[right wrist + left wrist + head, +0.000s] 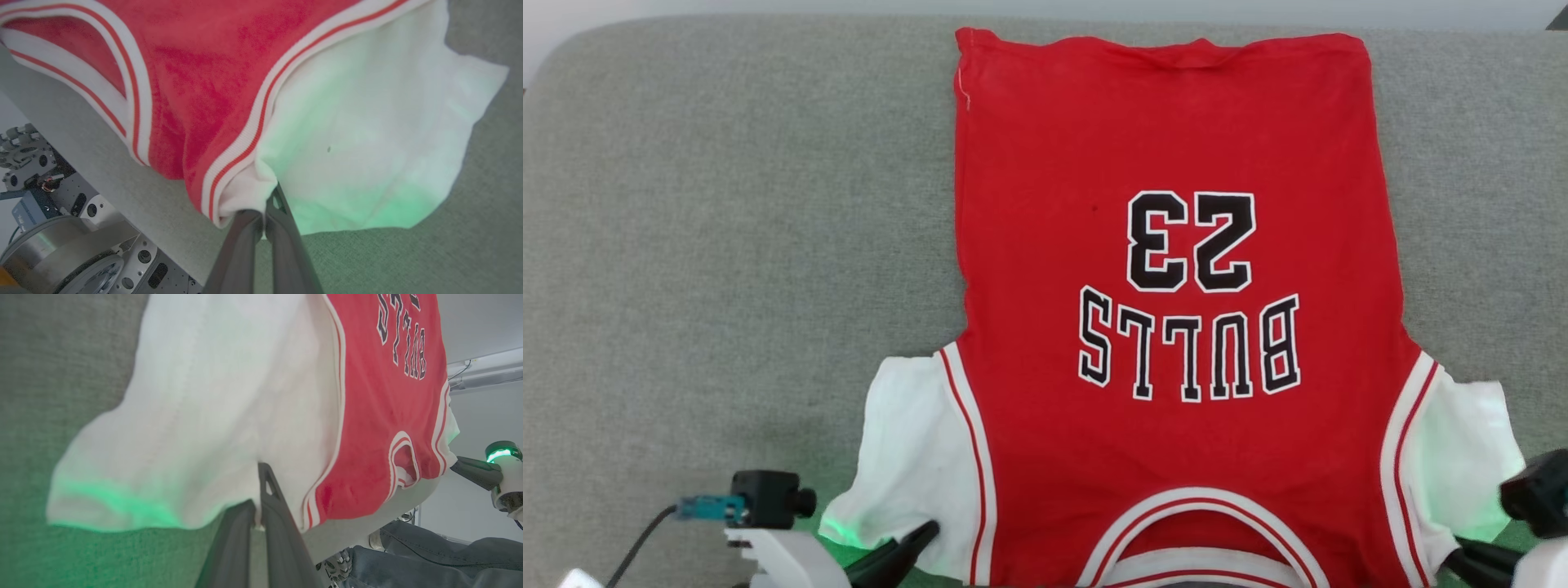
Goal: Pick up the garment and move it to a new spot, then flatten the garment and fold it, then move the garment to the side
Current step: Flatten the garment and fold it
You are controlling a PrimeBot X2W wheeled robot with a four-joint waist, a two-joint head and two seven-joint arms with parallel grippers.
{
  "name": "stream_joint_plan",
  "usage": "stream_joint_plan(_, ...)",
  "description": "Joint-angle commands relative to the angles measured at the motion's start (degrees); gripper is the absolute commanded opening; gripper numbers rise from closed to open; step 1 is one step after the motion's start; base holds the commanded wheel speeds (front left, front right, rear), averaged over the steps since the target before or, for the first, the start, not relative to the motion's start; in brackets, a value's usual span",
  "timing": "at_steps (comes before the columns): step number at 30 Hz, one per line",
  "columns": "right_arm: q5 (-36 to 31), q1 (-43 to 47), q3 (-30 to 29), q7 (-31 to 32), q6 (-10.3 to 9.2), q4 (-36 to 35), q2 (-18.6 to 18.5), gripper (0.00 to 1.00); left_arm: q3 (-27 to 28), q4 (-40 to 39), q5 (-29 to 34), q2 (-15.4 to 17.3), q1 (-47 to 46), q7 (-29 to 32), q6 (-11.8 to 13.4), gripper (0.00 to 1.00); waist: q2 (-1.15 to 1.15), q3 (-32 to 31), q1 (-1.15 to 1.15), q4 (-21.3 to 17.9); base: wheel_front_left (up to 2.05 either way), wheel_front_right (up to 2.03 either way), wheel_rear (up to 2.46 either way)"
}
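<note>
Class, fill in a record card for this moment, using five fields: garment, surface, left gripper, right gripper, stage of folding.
garment: red garment with white sleeves, spread out, lettering and number 23 facing up, collar end nearest the robot
surface: grey surface, fabric-like, under the whole shirt
left gripper: left gripper shut on the near edge of the left-side sleeve
right gripper: right gripper shut on the near edge of the right-side sleeve, beside the striped trim
stage of folding: laid out flat, no fold made yet
</note>
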Motion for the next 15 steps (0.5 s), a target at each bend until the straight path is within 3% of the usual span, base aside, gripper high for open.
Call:
stream_joint_plan(1, -0.5, -1.8, 2.6, -0.6, -0.06, 2.1, 0.6, 0.0, -0.9, 1.9, 1.2, -1.0, -1.4, 0.4, -0.4, 0.0, 0.0, 0.0, 0.0, 0.2, 0.0, 0.0, 0.0)
stream_joint_plan(8, -4.5, -7.7, 12.8, -4.0, -0.08, 12.9, 1.2, 0.0, -3.5, 9.4, 3.0, -5.1, -4.7, 0.9, -2.1, 0.0, 0.0, 0.3, 0.0, 0.8, 0.0, 0.0, 0.0)
stream_joint_plan(14, -5.0, -12.5, 18.0, -7.7, -0.27, 18.3, 3.0, 0.01, -4.1, 12.9, 3.3, -6.3, -5.6, 0.8, -3.0, 0.0, 0.0, 0.8, 0.0, 0.1, 0.0, 0.0, 0.0)
stream_joint_plan(15, -5.0, -13.4, 18.1, -8.5, -0.27, 18.5, 3.2, 0.29, -4.0, 13.2, 3.3, -6.3, -5.6, 0.7, -3.1, 0.0, 0.0, 0.9, 0.0, 0.0, 0.0, 0.0, 0.0)
